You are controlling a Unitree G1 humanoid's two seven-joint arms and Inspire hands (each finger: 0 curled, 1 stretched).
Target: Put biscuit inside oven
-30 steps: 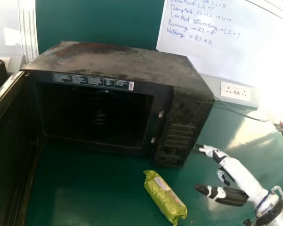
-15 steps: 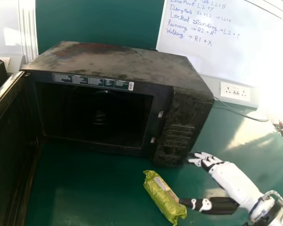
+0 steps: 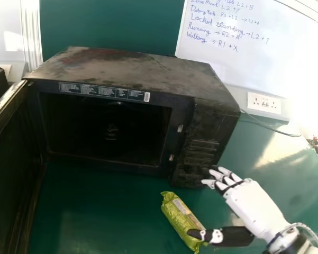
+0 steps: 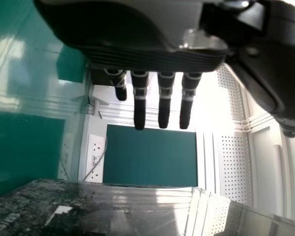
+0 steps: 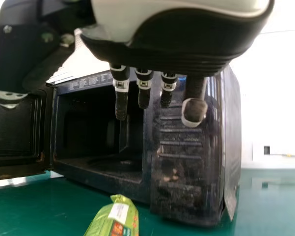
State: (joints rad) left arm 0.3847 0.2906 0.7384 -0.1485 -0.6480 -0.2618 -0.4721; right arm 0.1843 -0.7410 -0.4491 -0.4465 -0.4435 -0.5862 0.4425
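The green biscuit packet [image 3: 179, 218] lies on the table before the black oven [image 3: 196, 153], whose door stands wide open at the left. My right hand [image 3: 252, 205] is just right of the packet, fingers extended toward the oven's front corner, its thumb over the packet's near right part. In the right wrist view my right hand [image 5: 176, 34] has straight fingers, with the packet [image 5: 116, 219] and the oven [image 5: 186, 167] beyond. My left hand [image 4: 137, 44] hangs in the left wrist view with straight fingers and nothing held.
The open oven door [image 3: 10, 169] borders the left side of the green table [image 3: 95, 211]. A wall socket [image 3: 264, 102] and a cable are behind the oven at the right, below a whiteboard [image 3: 254, 47].
My right hand has moved left, and its thumb has come over the packet. The packet and the oven appear unmoved.
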